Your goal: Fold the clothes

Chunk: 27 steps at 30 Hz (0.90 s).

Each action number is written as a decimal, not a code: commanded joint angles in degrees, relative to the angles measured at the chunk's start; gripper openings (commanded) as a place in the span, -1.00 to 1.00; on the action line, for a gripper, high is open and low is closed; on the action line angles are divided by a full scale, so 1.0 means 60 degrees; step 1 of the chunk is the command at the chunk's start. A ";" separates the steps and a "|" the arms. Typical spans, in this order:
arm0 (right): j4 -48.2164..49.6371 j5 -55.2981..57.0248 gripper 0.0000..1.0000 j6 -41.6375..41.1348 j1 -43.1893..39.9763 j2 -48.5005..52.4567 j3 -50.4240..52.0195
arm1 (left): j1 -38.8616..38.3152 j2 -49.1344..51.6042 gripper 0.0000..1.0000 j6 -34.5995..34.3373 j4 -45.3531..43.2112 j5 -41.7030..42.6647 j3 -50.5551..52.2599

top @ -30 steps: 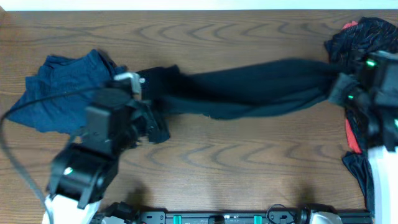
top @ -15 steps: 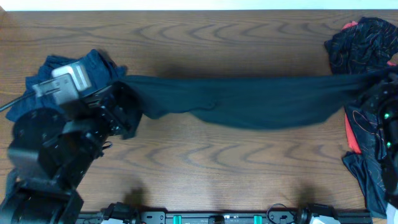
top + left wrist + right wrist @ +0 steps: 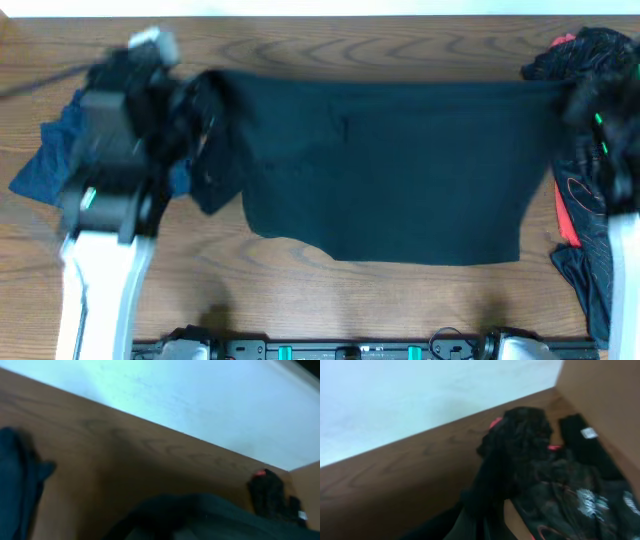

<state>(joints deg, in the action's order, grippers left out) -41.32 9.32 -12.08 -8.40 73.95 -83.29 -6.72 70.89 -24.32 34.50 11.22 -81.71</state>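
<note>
The clothes, a plain black shirt [image 3: 390,170], is stretched wide across the middle of the table, its upper edge taut between both grippers. My left gripper [image 3: 200,100] is shut on the shirt's upper left corner, and a sleeve hangs beneath it. My right gripper [image 3: 572,95] is shut on the upper right corner. The left wrist view shows dark shirt fabric [image 3: 200,515] at the jaws, with the table and white wall beyond. In the right wrist view, black shirt cloth [image 3: 475,510] likewise shows at the jaws.
A dark blue garment [image 3: 45,165] lies crumpled at the table's left, under my left arm. A black garment with thin red lines [image 3: 585,200] is piled along the right edge, beside my right arm. The wooden table [image 3: 400,300] shows bare in front of the shirt.
Both arms have moved toward the far side of the table. The shirt went from a bunched rope between them to a wide spread sheet.
</note>
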 commanded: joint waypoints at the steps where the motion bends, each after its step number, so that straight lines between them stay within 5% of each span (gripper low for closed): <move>1: 0.0863 -0.0313 -0.98 0.0240 -0.0095 0.1300 -0.0073 | 0.0189 0.1461 -0.88 0.0521 -0.1198 -0.0076 -0.0175; 4: 0.2448 -0.0379 -0.98 0.0237 -0.0098 0.2408 -0.0098 | 0.0433 0.2681 -0.88 0.0430 -0.3034 0.1111 -0.0222; 9: 0.4051 -0.0259 -0.98 0.0233 -0.0102 0.3173 -0.0765 | 0.1264 0.4156 -0.88 -0.1377 -0.5235 0.3085 -0.1490; 17: 0.3799 0.0721 -0.98 0.0178 -0.0455 0.3177 -0.2918 | 0.2248 0.4623 -0.88 -0.1785 -0.5333 0.4605 -0.4411; 20: 0.2841 0.0699 -0.98 0.0379 -0.0499 0.3177 -0.3034 | 0.2284 0.4543 -0.88 -0.1603 -0.4025 0.5974 -0.4492; 22: 0.1752 0.0696 -0.98 0.0423 -0.0492 0.3242 -0.3020 | 0.2204 0.4546 -0.88 -0.0943 -0.1869 0.6532 -0.4466; 27: -0.1421 0.0681 -0.98 0.0419 -0.0470 0.3730 -0.3016 | 0.1832 0.4645 -0.89 0.2386 0.4113 0.5548 -0.3854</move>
<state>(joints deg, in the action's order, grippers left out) -44.97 10.17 -10.44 -10.22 93.47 -101.73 4.99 96.47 -23.62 51.13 47.11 -107.59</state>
